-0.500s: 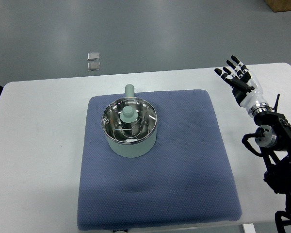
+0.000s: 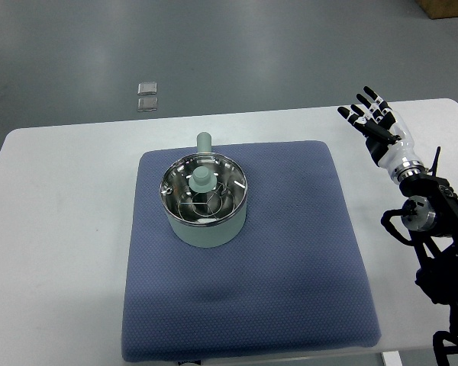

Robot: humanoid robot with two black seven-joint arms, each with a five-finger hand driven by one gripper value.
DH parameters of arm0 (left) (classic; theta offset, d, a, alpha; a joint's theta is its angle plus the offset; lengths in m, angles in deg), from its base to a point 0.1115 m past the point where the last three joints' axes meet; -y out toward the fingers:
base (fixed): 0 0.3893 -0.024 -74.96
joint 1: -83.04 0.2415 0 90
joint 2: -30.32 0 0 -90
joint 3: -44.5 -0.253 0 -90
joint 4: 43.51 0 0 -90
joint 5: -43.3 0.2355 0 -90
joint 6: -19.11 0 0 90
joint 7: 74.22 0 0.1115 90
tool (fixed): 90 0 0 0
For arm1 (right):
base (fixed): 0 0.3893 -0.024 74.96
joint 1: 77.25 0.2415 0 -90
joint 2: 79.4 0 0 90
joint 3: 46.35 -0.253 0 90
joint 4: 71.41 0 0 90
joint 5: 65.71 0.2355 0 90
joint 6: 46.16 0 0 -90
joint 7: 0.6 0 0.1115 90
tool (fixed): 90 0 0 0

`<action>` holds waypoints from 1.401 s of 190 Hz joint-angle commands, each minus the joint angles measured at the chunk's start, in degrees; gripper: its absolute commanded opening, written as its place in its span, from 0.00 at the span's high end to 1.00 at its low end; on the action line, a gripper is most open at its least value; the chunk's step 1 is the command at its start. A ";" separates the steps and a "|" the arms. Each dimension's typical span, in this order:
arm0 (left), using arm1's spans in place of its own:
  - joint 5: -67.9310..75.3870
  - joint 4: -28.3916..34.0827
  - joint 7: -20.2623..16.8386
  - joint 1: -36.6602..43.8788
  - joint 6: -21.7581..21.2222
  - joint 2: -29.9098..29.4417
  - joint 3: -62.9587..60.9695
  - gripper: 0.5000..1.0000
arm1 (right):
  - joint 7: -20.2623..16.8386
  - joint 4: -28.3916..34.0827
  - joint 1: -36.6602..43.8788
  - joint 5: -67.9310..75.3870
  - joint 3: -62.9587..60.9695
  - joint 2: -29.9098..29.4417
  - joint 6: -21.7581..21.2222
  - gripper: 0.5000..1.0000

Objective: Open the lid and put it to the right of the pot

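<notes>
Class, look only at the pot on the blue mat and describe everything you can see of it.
The pot is a small round pan with a pale green outer wall and a short stubby handle pointing toward the table's far edge. A glass lid with a shiny metal rim and a pale green knob sits on top, closed. The pot stands upright on the left half of the blue mat. Nothing else touches it; the right hand is well off to its right.
</notes>
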 commanded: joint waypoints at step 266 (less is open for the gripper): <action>0.00 -0.01 0.01 0.00 0.00 0.00 0.00 0.00 | -0.09 -0.52 2.85 -0.88 0.26 2.90 -2.82 0.14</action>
